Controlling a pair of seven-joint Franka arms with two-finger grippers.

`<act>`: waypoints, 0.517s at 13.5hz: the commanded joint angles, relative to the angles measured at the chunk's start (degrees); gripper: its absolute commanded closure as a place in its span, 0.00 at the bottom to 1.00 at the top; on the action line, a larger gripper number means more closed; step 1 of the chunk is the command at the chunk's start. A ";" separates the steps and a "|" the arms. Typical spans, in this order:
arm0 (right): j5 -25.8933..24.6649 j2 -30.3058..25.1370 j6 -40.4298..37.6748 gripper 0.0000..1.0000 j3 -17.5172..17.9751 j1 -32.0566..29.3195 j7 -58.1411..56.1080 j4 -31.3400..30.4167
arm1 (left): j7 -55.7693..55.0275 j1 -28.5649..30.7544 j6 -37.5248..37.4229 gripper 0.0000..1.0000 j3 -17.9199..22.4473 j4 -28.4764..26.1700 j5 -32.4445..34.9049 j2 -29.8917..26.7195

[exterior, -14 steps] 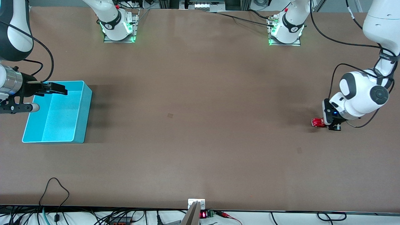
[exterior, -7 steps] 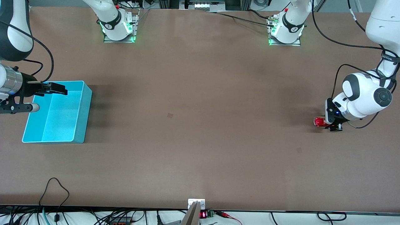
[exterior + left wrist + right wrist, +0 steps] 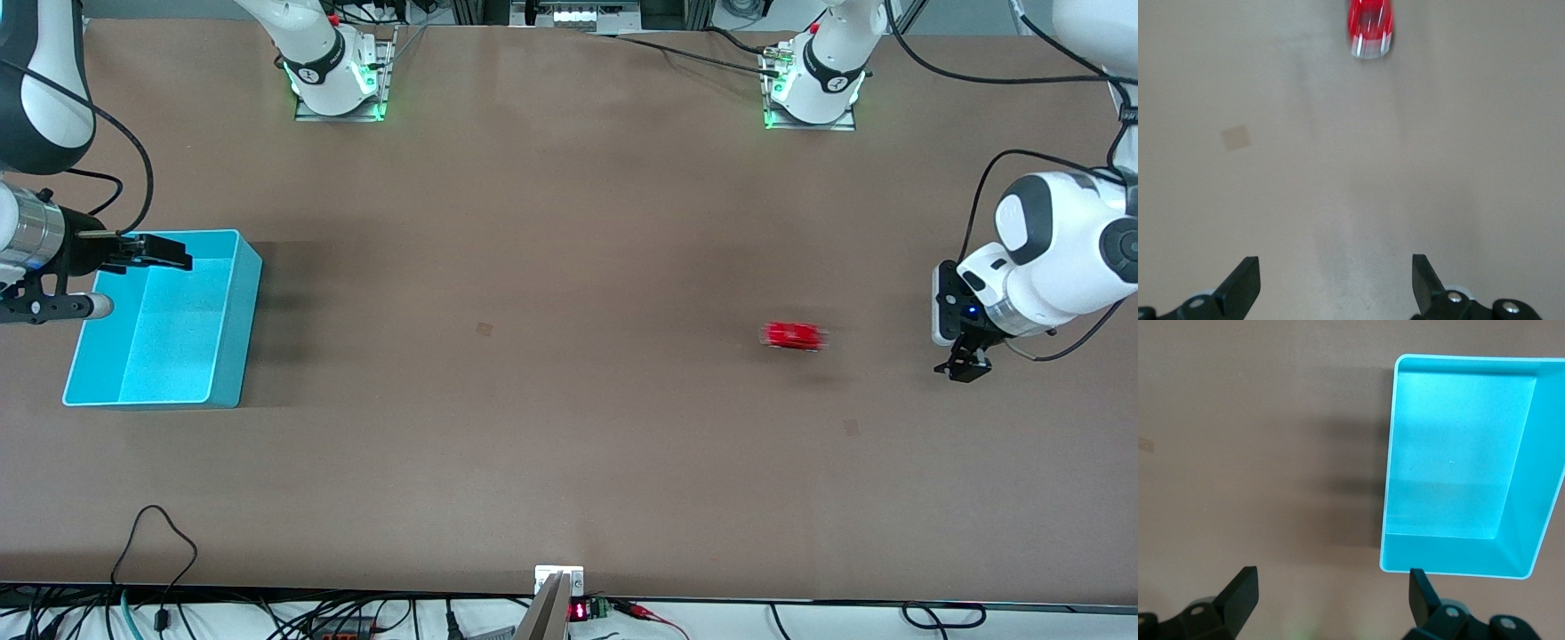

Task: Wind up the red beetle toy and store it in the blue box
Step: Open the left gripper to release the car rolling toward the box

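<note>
The tiny glossy red beetle-shaped toy car (image 3: 794, 335), blurred on the bare tabletop (image 3: 569, 427) toward the left arm's edge, could miss the bright cyan-blue open plastic box (image 3: 227, 356) because both the left tool (image 3: 962, 363) and right tool (image 3: 160, 252) are spread wide, grasping nothing.

The beetle toy (image 3: 794, 335) showed glossy red with a silvery bumper. The box (image 3: 227, 356) was bright cyan-blue, the table (image 3: 551, 444) plain brown.

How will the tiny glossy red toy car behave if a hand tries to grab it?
The tiny glossy red toy car is motion-blurred on the table, so it probably rolls freely and may escape a push. Its glossy rounded shell looks slippery. It is likely light, being so small.
</note>
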 commanded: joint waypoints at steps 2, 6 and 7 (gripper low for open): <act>0.60 0.03 -0.64 0.00 -0.02 -0.10 -0.40 0.20 | -13.15 -1.98 -1.59 0.00 -1.31 2.11 -0.13 -1.00; 0.68 0.12 -1.69 0.00 0.06 -0.45 -0.31 0.03 | -33.37 -3.04 -7.46 0.00 -1.84 5.45 -3.46 -1.26; 0.68 0.12 -1.70 0.00 0.06 -0.45 -0.31 0.12 | -38.28 -3.22 -7.65 0.00 -1.84 6.07 -4.17 -1.26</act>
